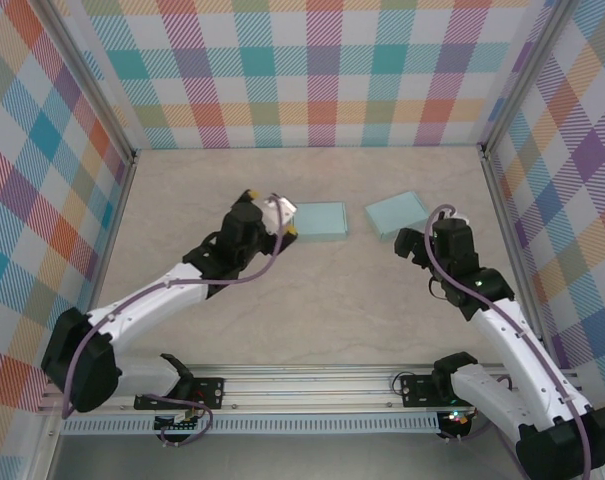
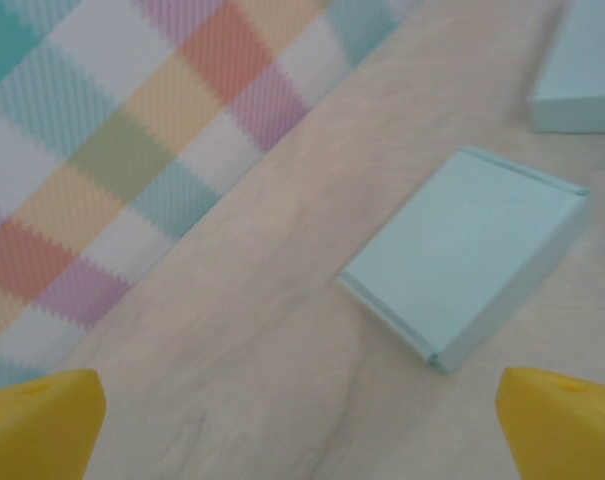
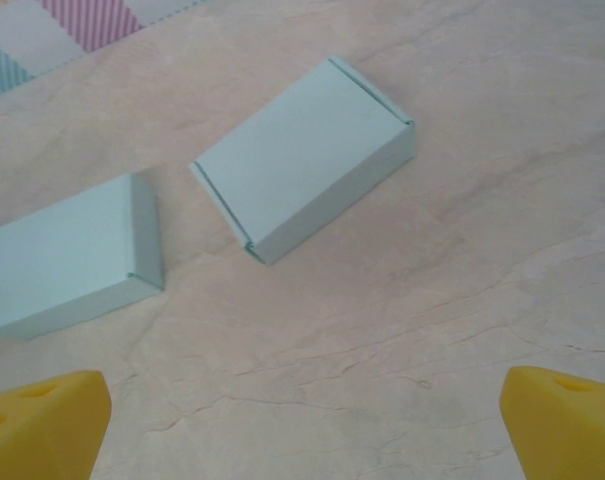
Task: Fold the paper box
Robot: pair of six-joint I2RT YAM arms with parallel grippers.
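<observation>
Task thing: two pale blue paper boxes are lying flat on the table (image 1: 312,320), in the middle of the top view, with a bare gap between them.
Left box (image 1: 318,220): it is sitting just right of the frame's centre. In the left wrist view it is lying centre right, ahead of the yellow fingertips (image 2: 37,425) and apart from them.
Right box (image 1: 397,213): it is sitting just right of centre. In the right wrist view it is lying in the upper middle, with the left box at the left edge.
Progress: both boxes are looking closed, with lids flat, walls up and flap seams showing along the short ends. I am judging the folding as done or nearly so. Whether every tab is tucked in fully is not showing.
Left to do: perhaps a check or a press on a lid.
Left box axis: its long axis is running left to right across the top view, roughly along the back wall (image 1: 312,80).
Right box axis: its long axis is tilting, climbing from lower left to upper right in the top view.
Left gripper (image 2: 300,428): its claw is standing wide and holding nothing, hovering just beside the left box's left end.
Right gripper (image 3: 302,425): its claw is standing wide and empty, hanging just below the right box in the top view.
</observation>
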